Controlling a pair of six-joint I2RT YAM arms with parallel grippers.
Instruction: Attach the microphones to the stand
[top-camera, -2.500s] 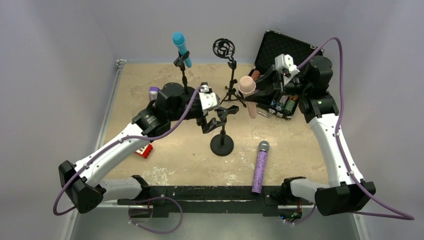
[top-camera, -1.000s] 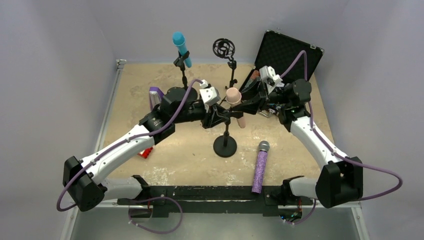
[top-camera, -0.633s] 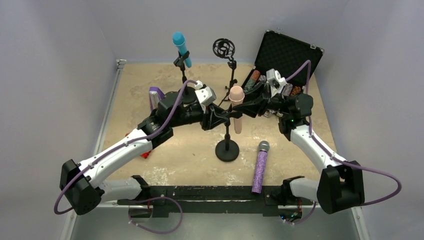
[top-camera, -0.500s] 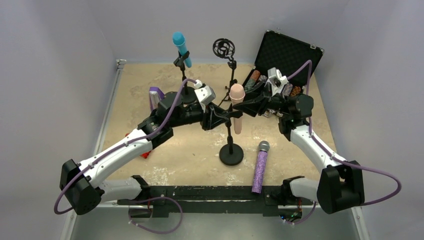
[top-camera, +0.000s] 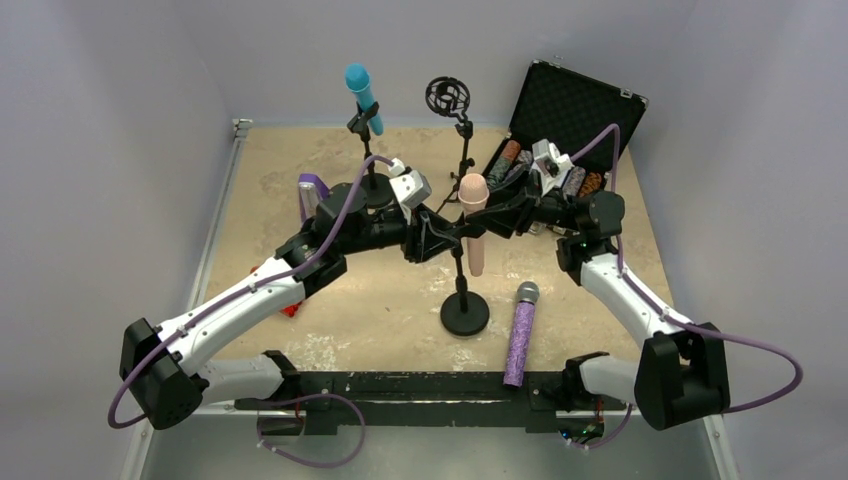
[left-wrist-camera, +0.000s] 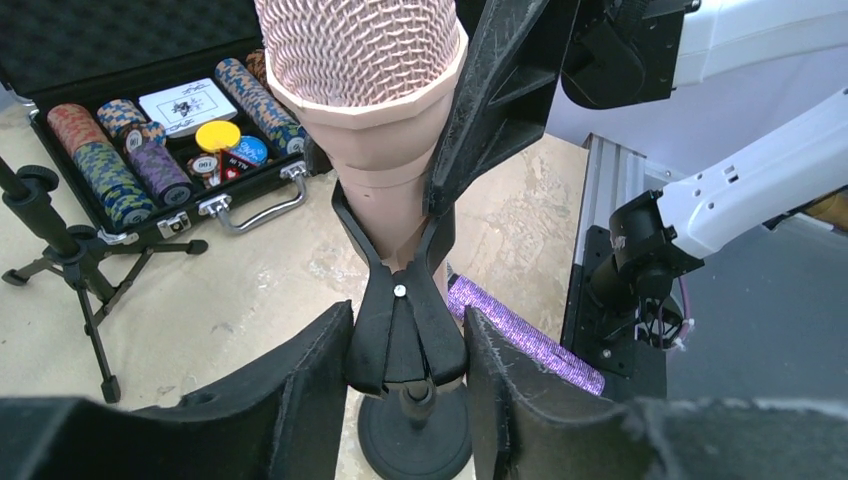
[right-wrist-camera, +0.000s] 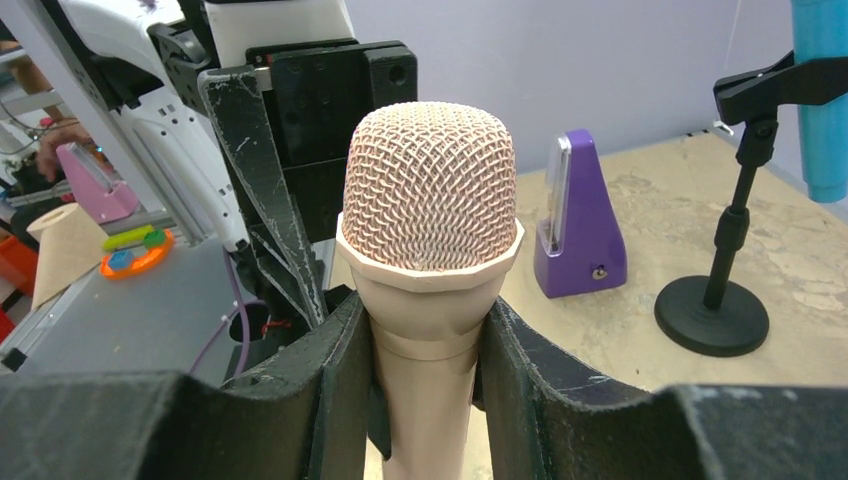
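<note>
The stand base (top-camera: 465, 316) has been dragged nearer; the peach-pink microphone (right-wrist-camera: 430, 220), clamped in the right gripper (right-wrist-camera: 425, 345), is now wedged into the clip (left-wrist-camera: 395, 305), seemingly pinched open by the left gripper (left-wrist-camera: 405, 345). Nearly attached.

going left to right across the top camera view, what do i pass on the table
purple metronome -> turquoise mic -> peach-pink mic -> glittery purple mic -> open chip case
</note>
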